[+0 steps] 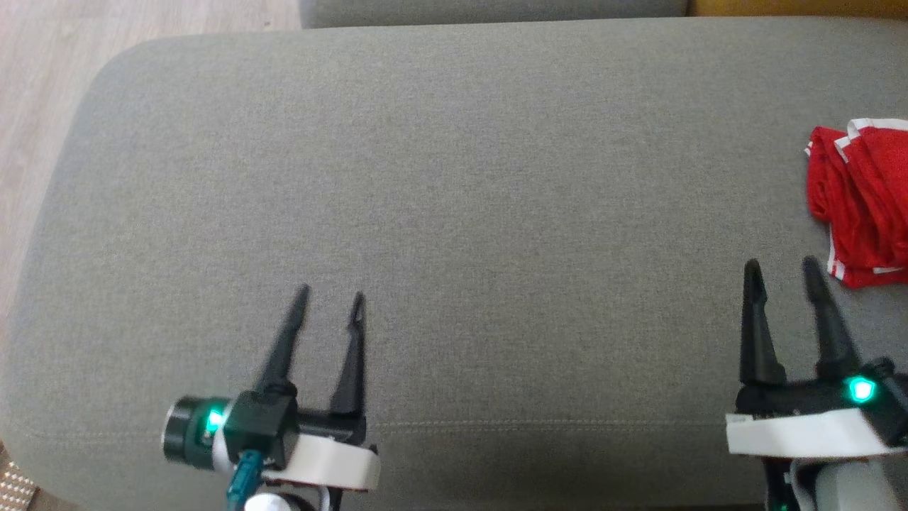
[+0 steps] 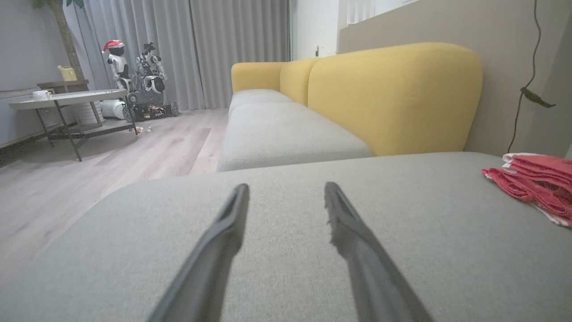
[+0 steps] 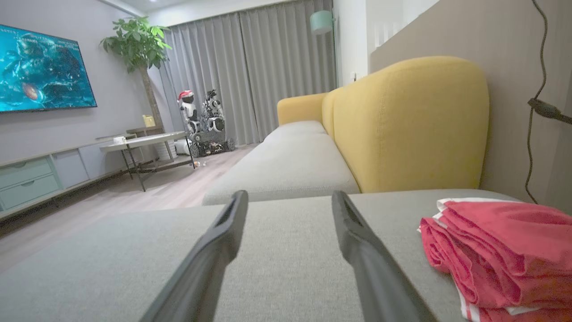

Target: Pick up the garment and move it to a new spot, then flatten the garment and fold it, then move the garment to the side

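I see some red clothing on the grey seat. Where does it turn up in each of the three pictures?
Head view: red garment at the right edge, about halfway up.
Left wrist view: red garment at the far right, mid-height.
Right wrist view: red garment at the lower right, large.
Shared landmark: the grey cushion it lies on.

Head view looks down on the cushion [image 1: 454, 177]; wrist views skim low across it, all sharing the garment [image 1: 862, 206]
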